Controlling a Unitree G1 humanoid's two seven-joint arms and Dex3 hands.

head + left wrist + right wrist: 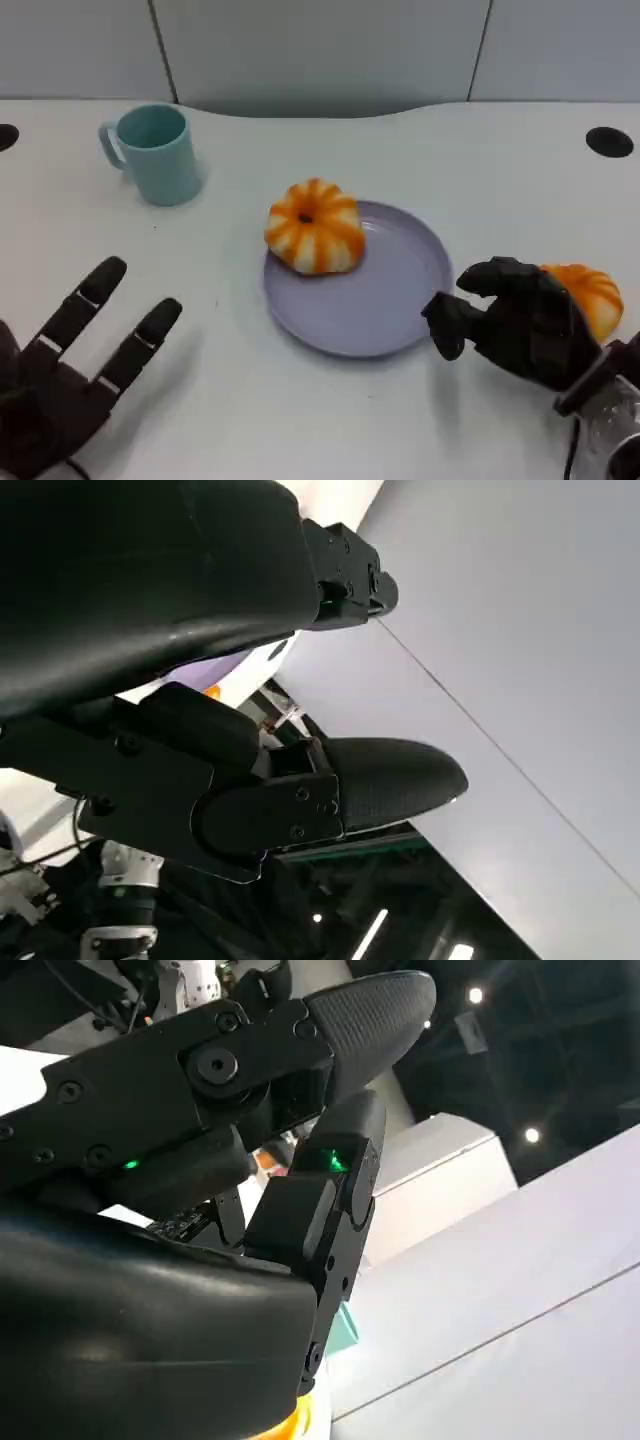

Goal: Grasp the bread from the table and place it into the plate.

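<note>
Head view. One pumpkin-shaped orange bread [313,227] already sits on the far-left part of the lilac plate [390,310]. A second orange bread [590,292] lies on the white table [300,420] just right of the plate's rim, directly behind the right hand [515,320]. That hand's fingers curl in front of this bread; whether they grip it cannot be told. The left hand [65,385], empty with fingers spread, is in the air well apart at the near left. The right hand is judged far nearer; the plate lies to its left.
</note>
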